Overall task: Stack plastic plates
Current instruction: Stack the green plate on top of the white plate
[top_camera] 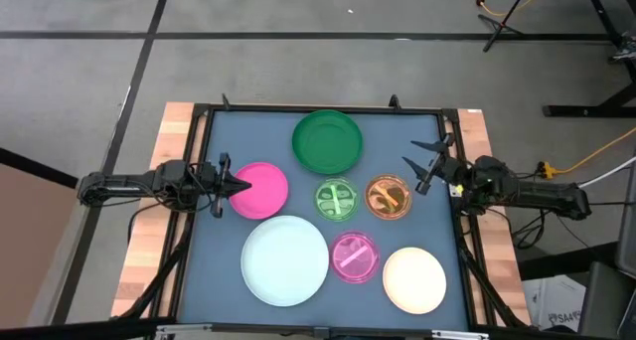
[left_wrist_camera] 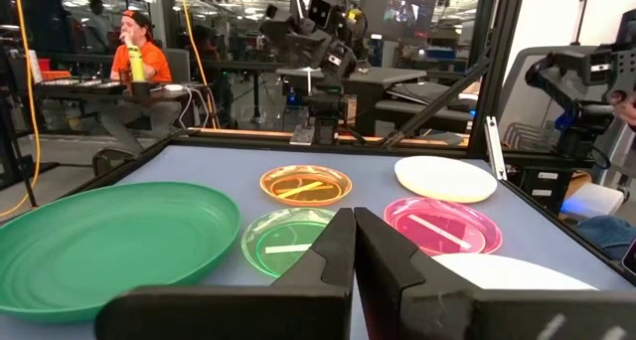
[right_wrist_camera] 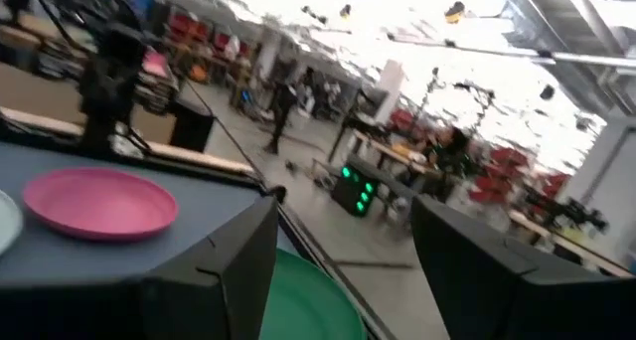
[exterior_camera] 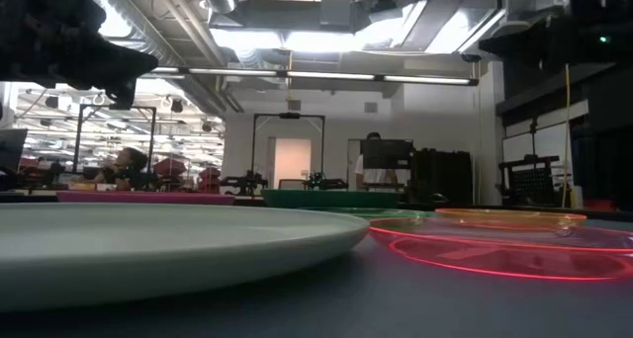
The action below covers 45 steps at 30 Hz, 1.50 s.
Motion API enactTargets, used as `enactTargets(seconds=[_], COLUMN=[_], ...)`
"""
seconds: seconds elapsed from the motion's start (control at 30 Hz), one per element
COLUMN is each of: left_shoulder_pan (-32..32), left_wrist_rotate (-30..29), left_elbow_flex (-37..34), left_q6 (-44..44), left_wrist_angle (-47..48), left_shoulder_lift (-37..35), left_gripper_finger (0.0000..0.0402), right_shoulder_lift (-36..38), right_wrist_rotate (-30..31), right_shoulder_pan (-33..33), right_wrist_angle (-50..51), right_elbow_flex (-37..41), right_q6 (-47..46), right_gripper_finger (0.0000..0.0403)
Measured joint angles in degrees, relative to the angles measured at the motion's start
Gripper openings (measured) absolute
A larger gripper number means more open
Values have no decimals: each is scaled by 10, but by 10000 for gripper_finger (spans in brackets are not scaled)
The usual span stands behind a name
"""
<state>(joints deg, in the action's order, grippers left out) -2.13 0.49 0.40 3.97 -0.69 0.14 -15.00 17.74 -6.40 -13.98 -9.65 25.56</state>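
Observation:
Seven plates lie flat and apart on the blue-grey table top. They are the large dark green plate (top_camera: 327, 141), medium pink plate (top_camera: 260, 189), small translucent green plate (top_camera: 337, 200), small orange plate (top_camera: 388, 197), large white plate (top_camera: 285, 260), small translucent pink plate (top_camera: 355, 257) and cream plate (top_camera: 414, 279). My left gripper (top_camera: 234, 186) is shut and hangs over the medium pink plate's left rim; the low view shows it (exterior_camera: 89, 42) raised well above the table. My right gripper (top_camera: 427, 164) is open in the air, right of the orange plate.
A black frame (top_camera: 318, 108) borders the table top, with wooden strips (top_camera: 149, 231) outside it on both sides. Bare table shows between the green plate and the right frame bar. A person (left_wrist_camera: 139, 57) sits in the room beyond the table.

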Motion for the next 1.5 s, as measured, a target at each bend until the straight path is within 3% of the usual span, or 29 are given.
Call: enactTargets(seconds=[0.27,0.67,1.03,1.5], left_shoulder_pan=[0,0,0,0], left_wrist_rotate=[0,0,0,0], left_elbow_flex=[0,0,0,0], left_q6=[0,0,0,0], left_wrist_angle=[0,0,0,0], left_shoulder_lift=[0,0,0,0], left_gripper_finger=[0,0,0,0], right_shoulder_lift=[-166,-361,-514,-638], right_wrist_rotate=[95,100,20,-108], right_shoulder_pan=[0,-56,-175,-303], right_wrist_angle=[7,114,161,158], right_elbow_flex=[-103,-293,-413,-433], right_q6=[-28,-13,-11,-37], right_gripper_finger=[230,230,230,230])
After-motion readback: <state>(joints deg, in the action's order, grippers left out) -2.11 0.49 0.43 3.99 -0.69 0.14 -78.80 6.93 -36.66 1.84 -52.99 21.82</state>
